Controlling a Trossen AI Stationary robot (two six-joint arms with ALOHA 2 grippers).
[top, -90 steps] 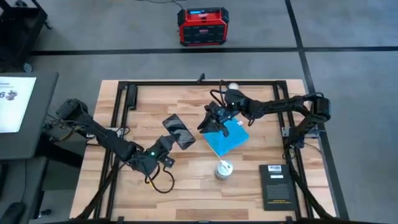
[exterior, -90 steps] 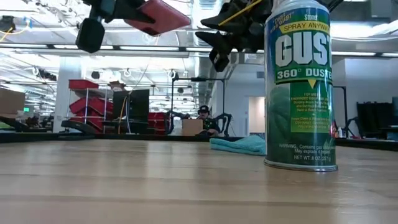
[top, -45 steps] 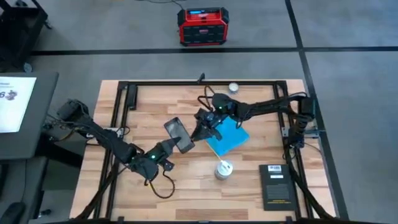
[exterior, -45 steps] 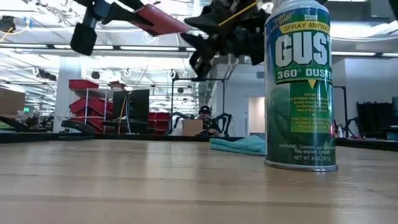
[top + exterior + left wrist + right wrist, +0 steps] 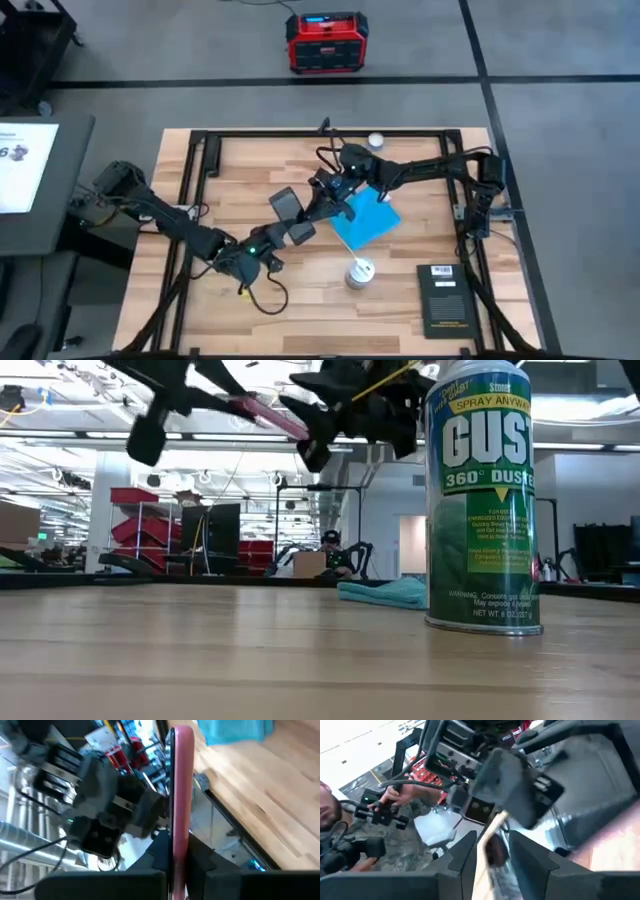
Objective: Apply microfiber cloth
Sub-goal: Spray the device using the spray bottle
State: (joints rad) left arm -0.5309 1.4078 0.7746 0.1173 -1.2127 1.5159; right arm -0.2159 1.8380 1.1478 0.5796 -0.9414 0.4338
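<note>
The flat bright blue rectangular microfiber cloth (image 5: 364,217) lies spread on the pale wooden-slatted worktop (image 5: 250,165), right of centre, with nothing gripping it (in the low view it shows only as a low teal fold (image 5: 385,593) far behind the spray can). Above the worktop's middle the two dark arms meet. The left hand (image 5: 176,862) is clamped on the thin pink-backed phone (image 5: 181,785), which stands edge-on between its fingers in the left wrist view and hangs in the air well clear of the wood in the low view (image 5: 265,415). The right hand (image 5: 325,197) reaches toward that phone from the cloth's side, just beside its upper end; whether its fingers are wide, narrow or closed on the phone's edge I cannot tell, since the right wrist view gives only a blurred pale sliver between them. By my reading the task is at an early stage: the phone is lifted and presented, but the cloth is not yet picked up or brought to the screen, so the wiping itself remains. The tall green-labelled duster spray can (image 5: 484,500) stands on the worktop near the cloth, and the black booklet with a white label (image 5: 443,295) lies toward the right front corner.
</note>
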